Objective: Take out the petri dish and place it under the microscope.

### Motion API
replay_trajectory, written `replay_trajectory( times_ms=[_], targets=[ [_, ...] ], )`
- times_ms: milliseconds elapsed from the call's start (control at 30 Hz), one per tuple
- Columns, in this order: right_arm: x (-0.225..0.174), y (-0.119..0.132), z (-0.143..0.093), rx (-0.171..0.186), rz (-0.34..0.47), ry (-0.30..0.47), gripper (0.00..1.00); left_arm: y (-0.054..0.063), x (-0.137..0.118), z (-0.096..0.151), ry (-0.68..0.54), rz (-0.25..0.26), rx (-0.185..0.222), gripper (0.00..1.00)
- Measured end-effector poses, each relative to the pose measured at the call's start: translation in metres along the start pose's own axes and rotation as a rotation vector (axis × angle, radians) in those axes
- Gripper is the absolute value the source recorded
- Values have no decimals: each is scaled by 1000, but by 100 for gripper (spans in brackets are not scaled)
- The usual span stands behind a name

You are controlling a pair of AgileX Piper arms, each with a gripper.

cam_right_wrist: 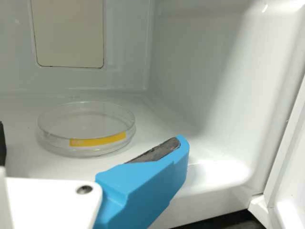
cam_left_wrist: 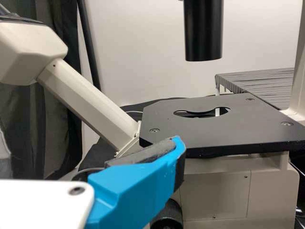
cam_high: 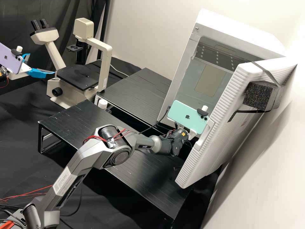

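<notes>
You're in a laboratory, judging by the cream microscope point(cam_high: 77, 76) with black eyepieces and flat black stage, and the clear, round, yellow-labelled petri dish point(cam_right_wrist: 86, 136) inside the white, open-doored cabinet point(cam_high: 238, 33).

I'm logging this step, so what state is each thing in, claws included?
Dish: flat in the box, not gripped.
Yellow strip: stuck on the dish's side.
Box door: open.
Left claw: open, holding nothing.
Right claw: open, holding nothing.
Microscope: upright, dish not on its stage.
</notes>
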Motion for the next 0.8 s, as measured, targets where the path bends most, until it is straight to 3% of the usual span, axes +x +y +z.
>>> replay_trajectory(
  times_ms=[167,200,800],
  targets=[
    [1,-2,-1,0,-4,0,100,0,0,0,0,0,0,100],
    [1,-2,-2,-2,-5,3,0,0,0,0,0,0,0,100],
    [6,-5,-8,-11,-13,5,0,0,0,0,0,0,0,100]
  ],
)
